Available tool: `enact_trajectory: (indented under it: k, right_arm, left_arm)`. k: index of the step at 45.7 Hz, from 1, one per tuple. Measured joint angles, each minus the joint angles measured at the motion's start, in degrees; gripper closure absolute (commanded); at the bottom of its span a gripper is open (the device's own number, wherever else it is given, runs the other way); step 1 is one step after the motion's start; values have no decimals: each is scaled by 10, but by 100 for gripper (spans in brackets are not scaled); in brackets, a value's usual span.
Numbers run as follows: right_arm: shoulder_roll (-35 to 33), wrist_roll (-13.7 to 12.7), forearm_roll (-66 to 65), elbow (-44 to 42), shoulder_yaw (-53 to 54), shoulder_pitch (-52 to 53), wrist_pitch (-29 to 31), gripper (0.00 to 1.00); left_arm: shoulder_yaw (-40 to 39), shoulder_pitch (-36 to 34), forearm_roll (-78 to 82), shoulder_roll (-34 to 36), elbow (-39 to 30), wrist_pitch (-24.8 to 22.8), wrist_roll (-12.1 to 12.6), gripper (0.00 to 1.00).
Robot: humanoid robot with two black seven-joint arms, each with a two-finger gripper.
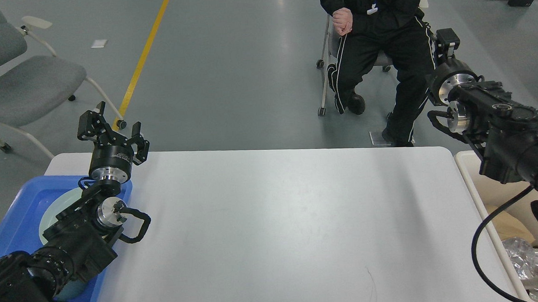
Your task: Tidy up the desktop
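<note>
1. The counter (281,223), a large white top with rounded corners, fills the middle of the view between the two arms.
2. The left jaws (113,126) stand open and hold nothing, raised above the counter's far left corner, over the far edge of a blue tray (13,221).
3. A pale green plate (64,200) lies in the tray, partly hidden by the left arm.
4. The right jaws (446,41) rise beyond the counter's far right corner; whether they are open or closed cannot be told.
5. A beige bin (467,169) beside the counter's right edge holds crumpled foil (525,258).
6. A seated person (377,42) in black sits beyond the counter's far edge.
</note>
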Motion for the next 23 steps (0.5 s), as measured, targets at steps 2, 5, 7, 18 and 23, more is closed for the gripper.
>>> enact_trajectory:
  k: [2,5,7,18,23]
  right_arm:
    - [4,6,0,15,57,-13,3,0]
    - [6,23,0,51,124,-37,5,0]
    - [8,41,1,77,156,-52,6,0]
    - [13,217,-1,144,218,-124,8,0]
    - [25,246,-1,143,218,-143,8,0]
  left_arm:
    - [0,0,0,0,0,0,0,4]
    - [0,0,0,0,0,0,0,4]
    - [0,0,0,0,0,0,0,4]
    - [0,0,0,0,0,0,0,4]
    - [0,0,0,0,-1,0,0,4]
